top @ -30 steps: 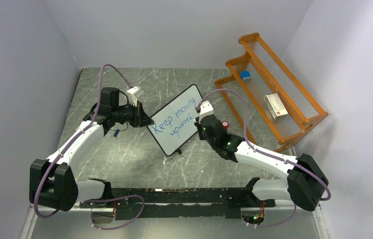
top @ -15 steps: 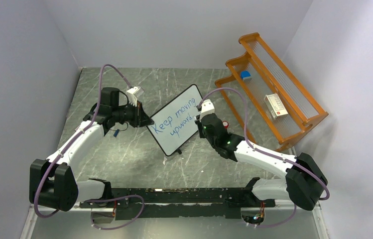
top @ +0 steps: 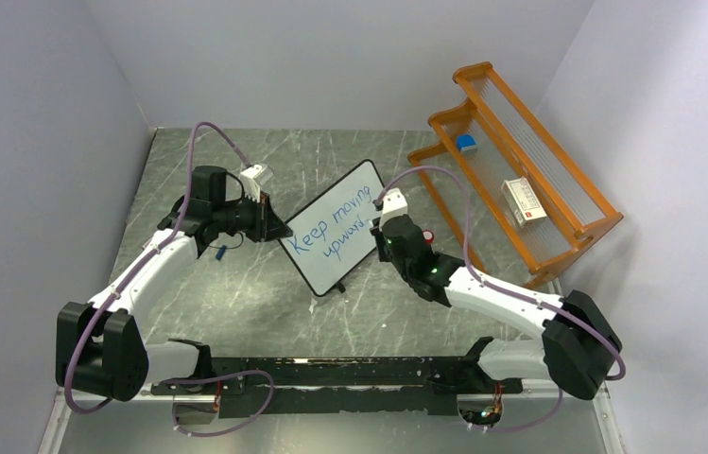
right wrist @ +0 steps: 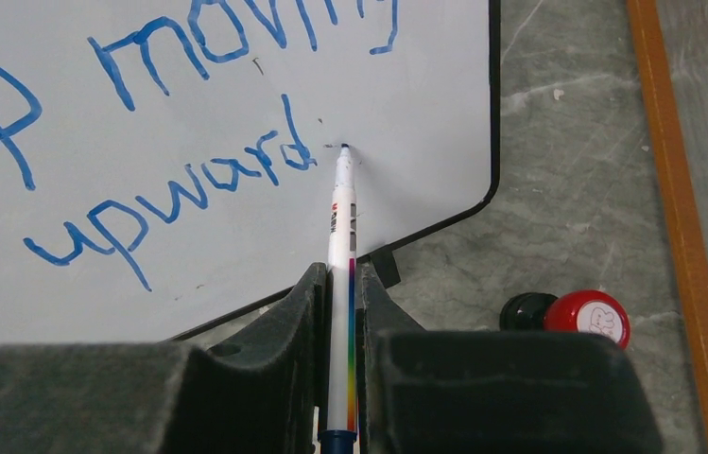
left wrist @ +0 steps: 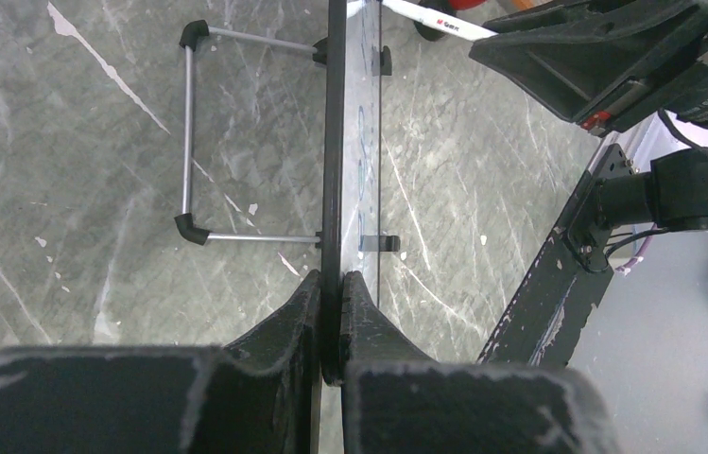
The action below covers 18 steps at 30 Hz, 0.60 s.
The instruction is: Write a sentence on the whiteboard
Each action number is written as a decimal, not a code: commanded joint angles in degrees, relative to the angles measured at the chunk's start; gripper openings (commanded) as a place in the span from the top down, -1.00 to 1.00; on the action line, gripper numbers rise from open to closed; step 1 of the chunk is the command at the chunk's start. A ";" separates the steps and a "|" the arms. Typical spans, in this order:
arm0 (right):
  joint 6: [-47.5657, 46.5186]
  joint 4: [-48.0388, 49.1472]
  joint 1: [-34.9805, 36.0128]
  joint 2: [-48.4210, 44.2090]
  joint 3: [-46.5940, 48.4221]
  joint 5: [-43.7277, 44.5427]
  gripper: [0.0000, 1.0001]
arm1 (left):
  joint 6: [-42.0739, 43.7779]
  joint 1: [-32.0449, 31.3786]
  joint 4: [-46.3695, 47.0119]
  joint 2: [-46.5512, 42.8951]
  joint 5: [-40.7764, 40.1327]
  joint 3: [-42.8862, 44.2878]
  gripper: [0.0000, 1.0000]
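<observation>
The whiteboard (top: 361, 194), white with a thin black frame, stands tilted mid-table. It carries the sentence (top: 334, 227) in blue, "Keep moving upward", in two lines; the right wrist view shows its end (right wrist: 194, 184). My left gripper (top: 279, 231) is shut on the board's left edge, seen edge-on in the left wrist view (left wrist: 335, 142), with the jaws pressed on the frame (left wrist: 331, 293). My right gripper (top: 380, 231) is shut on a white marker (right wrist: 340, 236) with a rainbow stripe. The marker tip rests on the board just right of "upward".
An orange rack (top: 520, 170) stands at the right with a blue item (top: 466, 143) and a white box (top: 524, 202) on it. A red-and-black cap (right wrist: 588, 317) lies on the table near the board's corner. The board's wire stand (left wrist: 189, 132) shows behind it.
My right gripper has hardly moved, with the marker still at the board. The left arm and board have not moved.
</observation>
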 commanded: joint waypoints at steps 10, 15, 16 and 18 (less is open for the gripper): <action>2.14 -4.46 -0.36 -15.22 -1.51 1.80 1.00 | -0.87 -0.03 -4.98 -2.03 -16.11 3.83 0.34; 2.06 -3.39 -0.36 -18.36 -2.57 1.51 1.00 | -1.96 -0.03 -8.42 -5.92 -22.37 8.16 0.06; 2.13 -3.18 -0.36 -18.92 -2.91 1.33 1.00 | -1.99 -0.02 -9.35 -6.58 -23.83 8.62 0.02; 2.29 -2.72 -0.35 -20.11 -3.61 0.90 1.00 | -2.27 -0.03 -11.08 -7.93 -27.53 9.24 -0.07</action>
